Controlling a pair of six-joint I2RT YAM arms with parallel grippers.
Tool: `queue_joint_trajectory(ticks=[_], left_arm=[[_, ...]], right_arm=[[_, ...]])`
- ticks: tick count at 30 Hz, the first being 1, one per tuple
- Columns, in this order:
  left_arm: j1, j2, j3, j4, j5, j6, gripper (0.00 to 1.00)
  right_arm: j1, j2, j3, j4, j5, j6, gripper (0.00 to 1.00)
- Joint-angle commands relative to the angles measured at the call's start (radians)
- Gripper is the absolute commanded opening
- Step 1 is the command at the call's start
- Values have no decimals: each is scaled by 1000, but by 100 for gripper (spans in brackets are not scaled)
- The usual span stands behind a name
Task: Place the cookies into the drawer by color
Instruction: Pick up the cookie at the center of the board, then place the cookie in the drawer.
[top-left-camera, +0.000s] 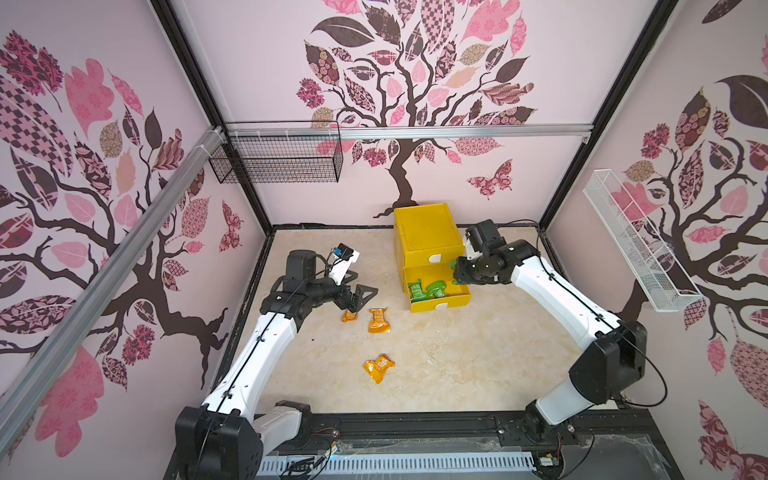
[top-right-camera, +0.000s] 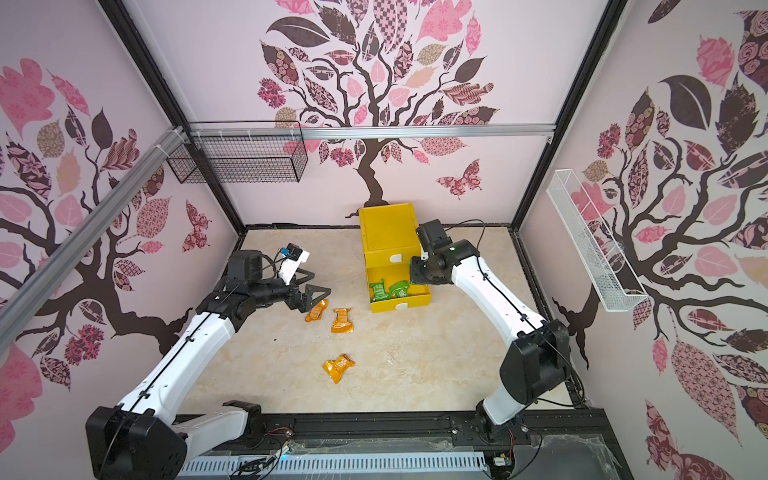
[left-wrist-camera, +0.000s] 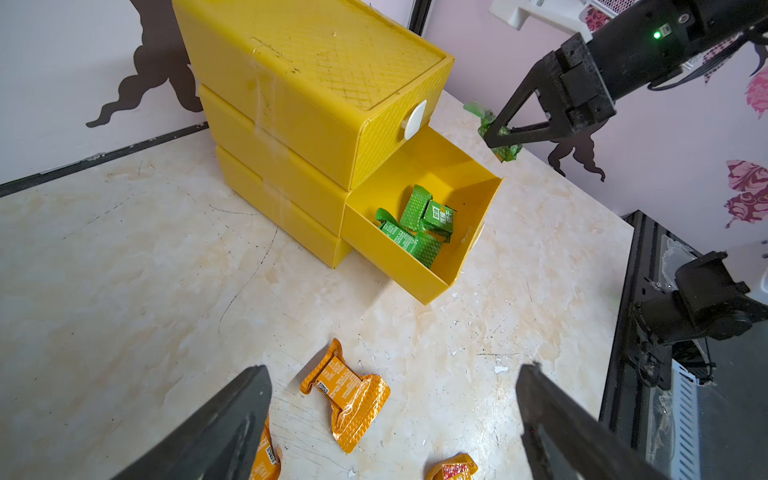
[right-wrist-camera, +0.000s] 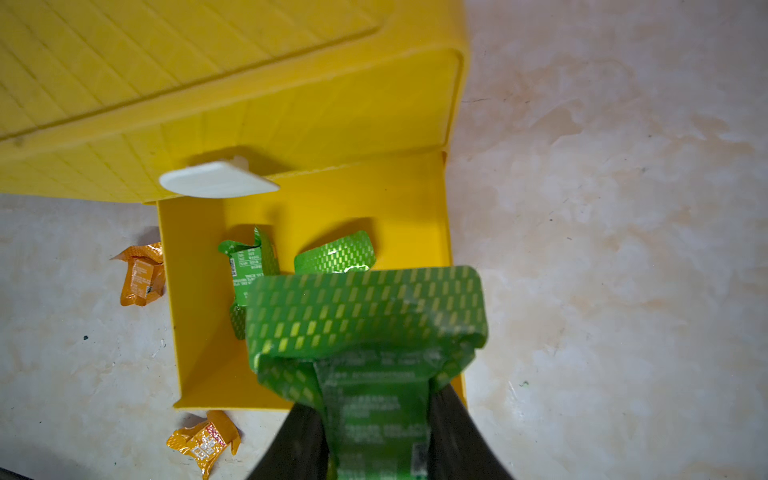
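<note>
The yellow drawer chest (top-left-camera: 426, 232) stands at the back of the table with its middle drawer (top-left-camera: 459, 300) pulled out. Green cookies (top-left-camera: 424, 291) lie inside it. My right gripper (right-wrist-camera: 374, 399) is shut on another green cookie (right-wrist-camera: 365, 324) and holds it just above the open drawer's right side, as the left wrist view also shows at the green cookie (left-wrist-camera: 507, 151). Three orange cookies (top-left-camera: 379, 321) (top-left-camera: 349, 316) (top-left-camera: 378, 368) lie on the table left of the drawer. My left gripper (left-wrist-camera: 395, 374) is open, hovering high over the leftmost orange cookie (left-wrist-camera: 266, 453).
A black wire basket (top-left-camera: 278, 160) hangs on the back wall at the left. A white wire basket (top-left-camera: 636, 245) hangs on the right wall. The chest's top drawer is closed, its white tab handle (right-wrist-camera: 216, 179) jutting over the open drawer.
</note>
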Motion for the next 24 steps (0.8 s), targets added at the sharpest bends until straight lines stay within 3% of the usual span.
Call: queue_joint_trajectory(ticks=[1, 6, 13, 24], left_arm=[[-1, 6, -2, 8, -6, 11, 97], [0, -3, 8, -11, 0, 17, 97], [2, 0, 11, -9, 6, 7, 97], [-4, 5, 17, 0, -24, 5, 97]], right_arm=[[7, 55, 60, -7, 9, -17, 35], [7, 91, 72, -23, 65, -29, 42], [8, 83, 55, -23, 78, -25, 60], [7, -36, 7, -31, 118, -17, 63]])
